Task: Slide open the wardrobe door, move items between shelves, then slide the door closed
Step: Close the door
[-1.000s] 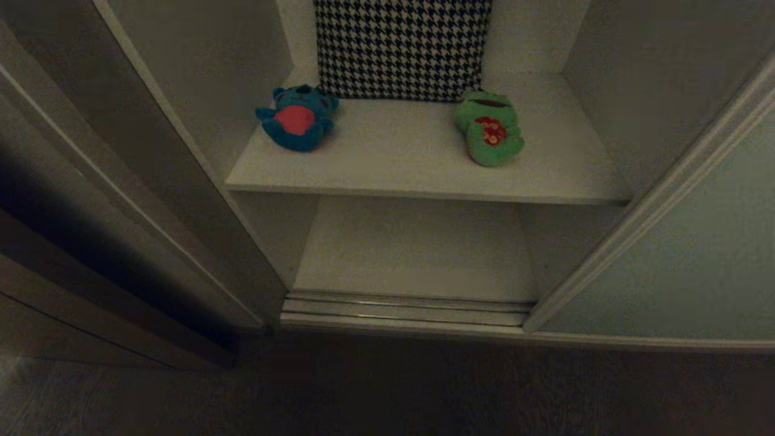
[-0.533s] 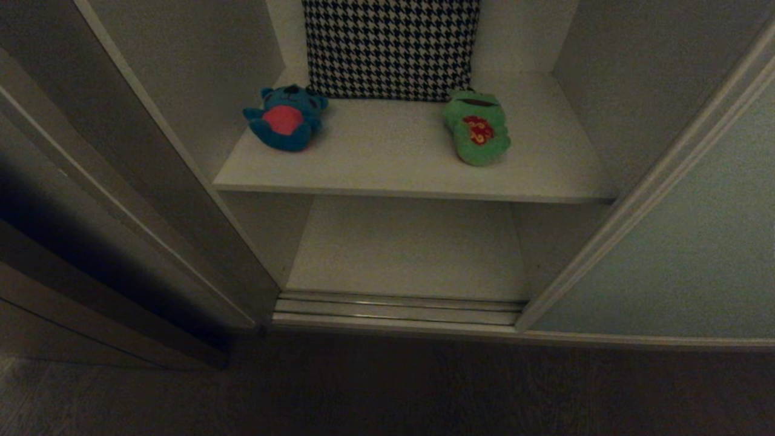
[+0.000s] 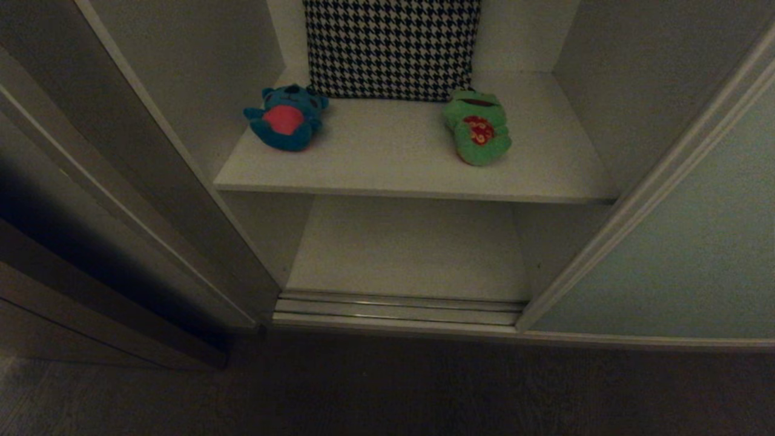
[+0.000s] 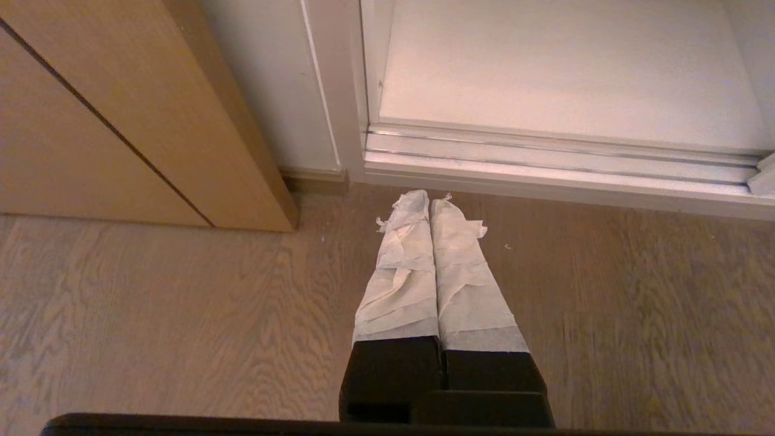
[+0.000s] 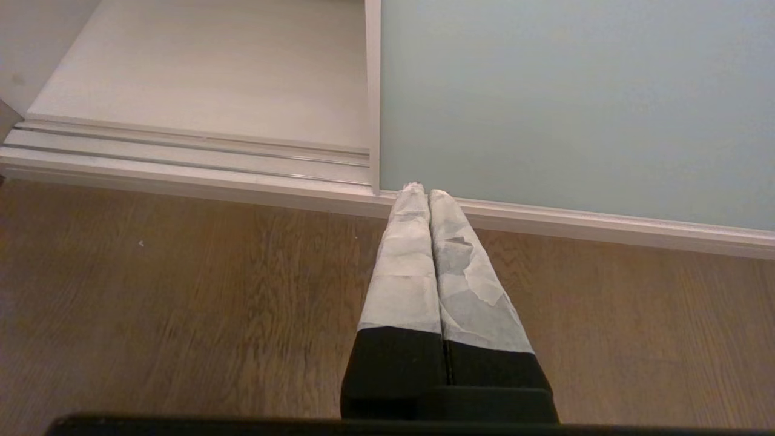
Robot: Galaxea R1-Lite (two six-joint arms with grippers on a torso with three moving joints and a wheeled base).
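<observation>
door (image 3: 684,242) slid right, so shelves lie reachable. bear (image 3: 284,118) left, frog (image 3: 478,126) right on upper shelf (image 3: 393,169) — well apart, easy to pick singly. left hand (image 4: 429,203) and right hand (image 5: 422,192) pressed together, empty, low over floor (image 4: 151,303).

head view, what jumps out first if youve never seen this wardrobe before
The black-and-white houndstooth cushion stands at the back of the upper shelf. In front of it lie two plush toys: a teal-blue bear near the shelf's left end and a green frog toward the right. The sliding wardrobe door stands open at the right, and the lower shelf has nothing on it.
</observation>
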